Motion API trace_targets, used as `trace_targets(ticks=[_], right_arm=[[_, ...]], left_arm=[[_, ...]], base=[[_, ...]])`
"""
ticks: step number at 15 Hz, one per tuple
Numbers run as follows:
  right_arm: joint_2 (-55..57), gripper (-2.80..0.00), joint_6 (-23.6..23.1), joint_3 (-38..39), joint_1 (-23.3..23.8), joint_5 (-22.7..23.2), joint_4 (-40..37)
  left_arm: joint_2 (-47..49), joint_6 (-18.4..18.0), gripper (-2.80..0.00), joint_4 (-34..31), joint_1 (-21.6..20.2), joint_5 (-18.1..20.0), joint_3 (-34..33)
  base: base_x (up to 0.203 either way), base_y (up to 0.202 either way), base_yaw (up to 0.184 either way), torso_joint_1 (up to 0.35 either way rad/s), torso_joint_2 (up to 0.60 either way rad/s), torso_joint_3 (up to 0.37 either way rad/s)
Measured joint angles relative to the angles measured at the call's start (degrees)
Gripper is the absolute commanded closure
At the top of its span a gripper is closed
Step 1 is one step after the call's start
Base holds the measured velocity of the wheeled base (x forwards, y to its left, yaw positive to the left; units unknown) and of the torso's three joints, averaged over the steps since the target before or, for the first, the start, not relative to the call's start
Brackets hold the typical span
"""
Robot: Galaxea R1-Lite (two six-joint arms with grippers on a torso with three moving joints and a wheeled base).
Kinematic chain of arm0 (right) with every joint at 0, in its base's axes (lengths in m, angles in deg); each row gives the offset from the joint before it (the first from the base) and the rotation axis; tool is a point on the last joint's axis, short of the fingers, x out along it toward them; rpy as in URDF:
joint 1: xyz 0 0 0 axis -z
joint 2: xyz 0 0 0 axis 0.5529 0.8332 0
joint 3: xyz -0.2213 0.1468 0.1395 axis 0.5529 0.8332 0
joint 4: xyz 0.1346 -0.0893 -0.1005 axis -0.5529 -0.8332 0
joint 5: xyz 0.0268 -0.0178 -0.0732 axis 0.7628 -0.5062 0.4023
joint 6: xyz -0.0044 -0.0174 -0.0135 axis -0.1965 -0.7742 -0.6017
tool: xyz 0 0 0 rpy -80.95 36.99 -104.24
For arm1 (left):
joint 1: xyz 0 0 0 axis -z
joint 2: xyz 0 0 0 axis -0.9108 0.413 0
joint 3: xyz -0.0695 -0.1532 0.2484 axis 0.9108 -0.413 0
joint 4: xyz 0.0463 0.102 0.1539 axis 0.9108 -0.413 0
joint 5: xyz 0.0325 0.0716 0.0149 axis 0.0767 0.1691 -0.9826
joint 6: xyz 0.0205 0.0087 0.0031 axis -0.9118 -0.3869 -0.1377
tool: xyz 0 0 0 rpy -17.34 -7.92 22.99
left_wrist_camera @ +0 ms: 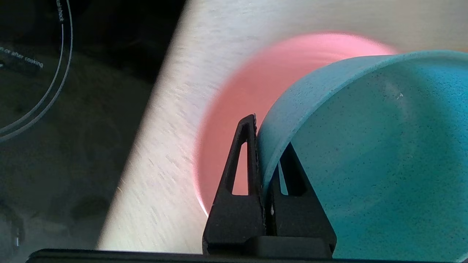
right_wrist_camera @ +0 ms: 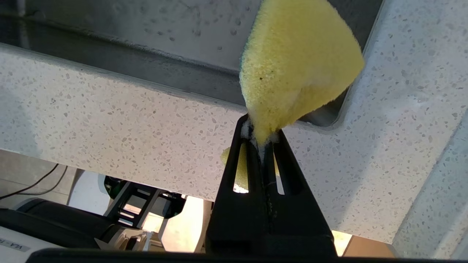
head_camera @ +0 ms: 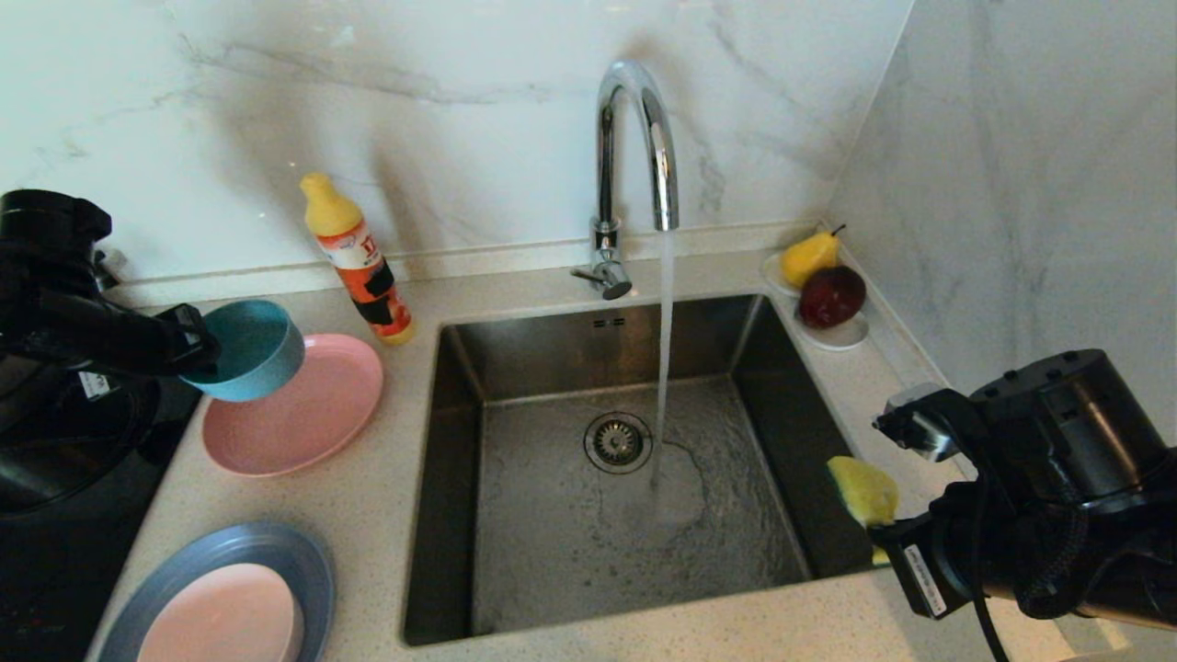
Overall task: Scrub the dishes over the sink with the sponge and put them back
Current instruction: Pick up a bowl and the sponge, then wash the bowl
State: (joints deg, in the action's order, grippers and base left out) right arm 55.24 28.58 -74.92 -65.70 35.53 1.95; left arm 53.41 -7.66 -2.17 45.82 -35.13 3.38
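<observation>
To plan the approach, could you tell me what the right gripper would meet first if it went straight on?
Probably the sink's rim or side wall: the right gripper, shut on the sponge, points over the sink's corner; depth is unclear.

L arm comes in from the left edge, forearm roughly level. Left gripper (head_camera: 195,342) has its jaws pinched on the rim of the teal bowl (head_camera: 248,349), one finger inside, one outside, bowl tipped & held clear of the desk. R arm sits low at the right. Right gripper (head_camera: 881,531) has jaws clamped tight on the sponge (head_camera: 862,491), pointing toward the left arm's side.
</observation>
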Motion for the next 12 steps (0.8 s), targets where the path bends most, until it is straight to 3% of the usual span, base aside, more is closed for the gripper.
trace_targets(ticks=[6,10,12], right_arm=[[-0.35,0.0,-0.02,0.17,-0.03,0.09,0.07],[-0.98,0.0,0.09,0.28,-0.66,0.11,0.15],[-1.41,0.0,0.13,0.3,-1.03,0.11,0.15]], left_arm=[[-12.67,0.75,0.0,-3.87,2.74,3.78,1.56],[-17.52,0.39,0.0,-7.34,12.71,4.83,3.34],[-18.74,-0.59,0.0,-8.52,20.24,4.12,3.51]], base=[[0.0,0.0,0.0,0.0,0.0,0.0],[0.0,0.0,0.0,0.0,0.0,0.0],[0.0,0.0,0.0,0.0,0.0,0.0]])
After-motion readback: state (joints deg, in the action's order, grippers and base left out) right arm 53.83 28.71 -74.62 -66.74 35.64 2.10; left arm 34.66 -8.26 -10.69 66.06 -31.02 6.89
